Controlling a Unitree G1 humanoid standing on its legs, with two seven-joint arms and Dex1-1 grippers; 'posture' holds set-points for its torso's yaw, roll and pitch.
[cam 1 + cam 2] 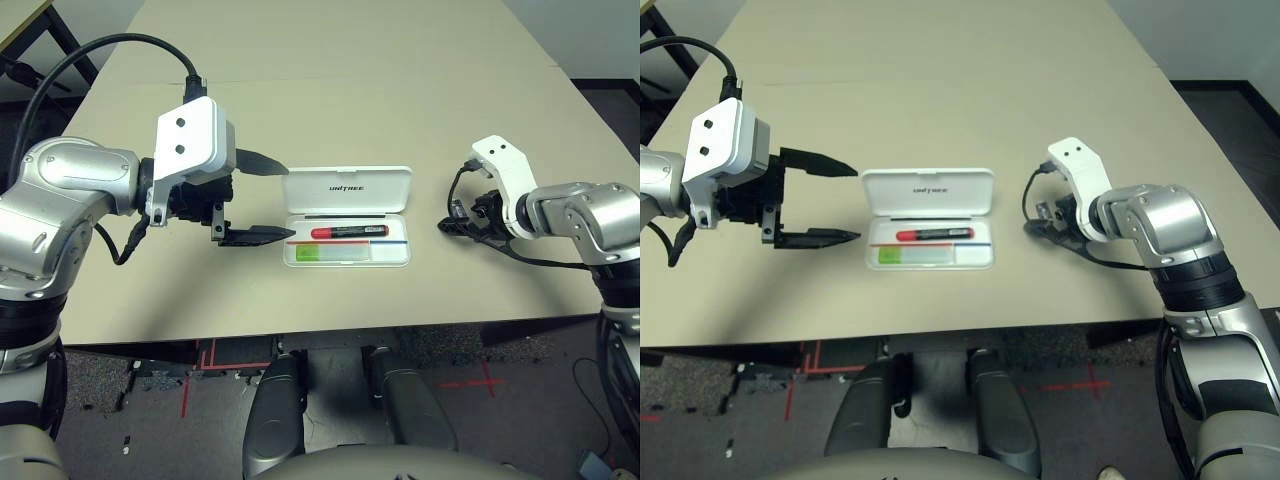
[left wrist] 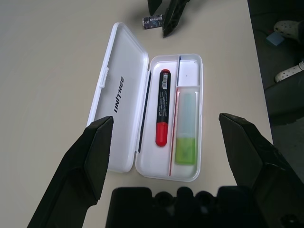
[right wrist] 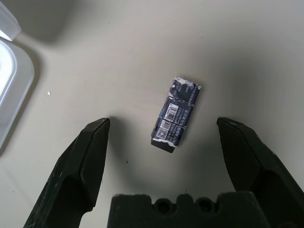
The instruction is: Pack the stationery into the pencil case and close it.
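**Last piece still outside the case; right tool poised over it**

Head views: The pencil case [image 1: 347,217] lies open on the tabletop [image 1: 330,90], lid folded back. In the tray sit the red marker [image 1: 349,231] and, in front of it, the green-tipped stick [image 1: 335,255]. The left tool [image 1: 258,198] hangs just left of the case, fingers spread wide, holding nothing. The right tool [image 1: 1040,222] is low over the tabletop well to the right of the case; its fingers are hard to make out here.

Left wrist view: Marker and stick lie side by side, parted by the thin red-and-blue line. The small square compartment [image 2: 189,72] beyond the stick looks vacant. The black-and-silver piece [image 2: 153,22] rests on the tabletop past the case, beside the other arm's fingers.

Right wrist view: The right tool's fingers stand wide apart with the piece [image 3: 175,115] between them, untouched, lying flat and slightly askew to the finger line.

Judgement: The step in hand is picking up this piece. It is a small block, so the fingertips should come right down to the tabletop and close across its narrow width, centred; a high or off-centre pinch would likely flick it away. The vacant compartment seems the natural destination, then lid closure.
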